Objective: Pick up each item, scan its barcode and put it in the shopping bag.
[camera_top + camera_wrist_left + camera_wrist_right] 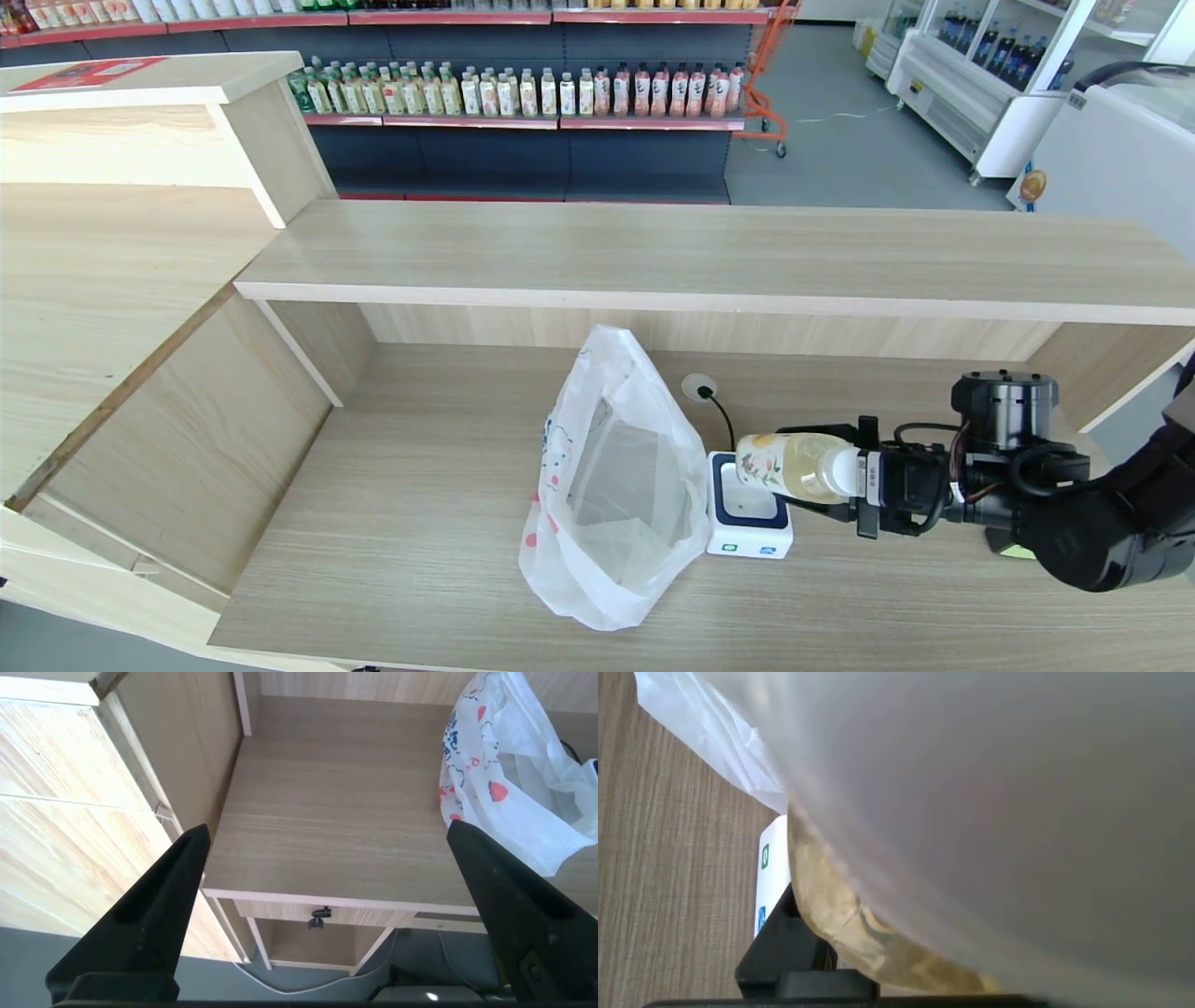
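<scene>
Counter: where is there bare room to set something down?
The lower counter is bare from its left wall to the shopping bag, also along the front edge. It is crowded right of the bag: scanner, bottle, right gripper.

White bag [602, 532], red-spotted; pale-yellow bottle [794, 464]

The left gripper [327, 831] hangs above the near edge of the wooden counter [318, 765], with its two dark fingers [154, 919] wide apart. The white shopping bag [509, 789], printed in red and blue, sits on the counter. Below the edge, a small dark lock [319, 917] is on a drawer front.
</scene>
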You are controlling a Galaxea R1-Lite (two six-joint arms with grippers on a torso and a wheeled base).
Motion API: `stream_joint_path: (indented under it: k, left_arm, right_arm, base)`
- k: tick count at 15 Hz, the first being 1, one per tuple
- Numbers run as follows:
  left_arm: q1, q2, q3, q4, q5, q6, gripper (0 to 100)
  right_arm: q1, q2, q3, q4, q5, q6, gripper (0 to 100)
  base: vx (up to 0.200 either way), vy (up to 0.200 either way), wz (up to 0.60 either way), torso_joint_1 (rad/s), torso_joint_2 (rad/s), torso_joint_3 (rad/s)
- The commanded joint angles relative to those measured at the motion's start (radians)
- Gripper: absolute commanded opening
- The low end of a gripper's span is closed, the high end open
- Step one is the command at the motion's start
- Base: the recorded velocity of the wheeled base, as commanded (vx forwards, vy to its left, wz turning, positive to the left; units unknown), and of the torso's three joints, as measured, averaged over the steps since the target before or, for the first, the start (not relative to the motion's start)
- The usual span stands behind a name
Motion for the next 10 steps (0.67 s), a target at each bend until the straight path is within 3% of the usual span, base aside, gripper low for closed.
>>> stream_joint_path:
  k: [1,10]
  left_arm:
    - [0.000,0.000,0.000,0.000,0.000,0.000,100]
    - [0.000,0.000,0.000,0.000,0.000,0.000,100]
  right_arm:
    - [-0.013,0.020,-0.003,-0.001,-0.001,0.001,0]
    - [-0.019,0.106,-0.048,-0.045,-0.006,-0.019,0]
  base:
    - [0.000,0.000,0.00,0.000,0.00,0.000]
    - [0.000,0.000,0.00,0.000,0.00,0.000]
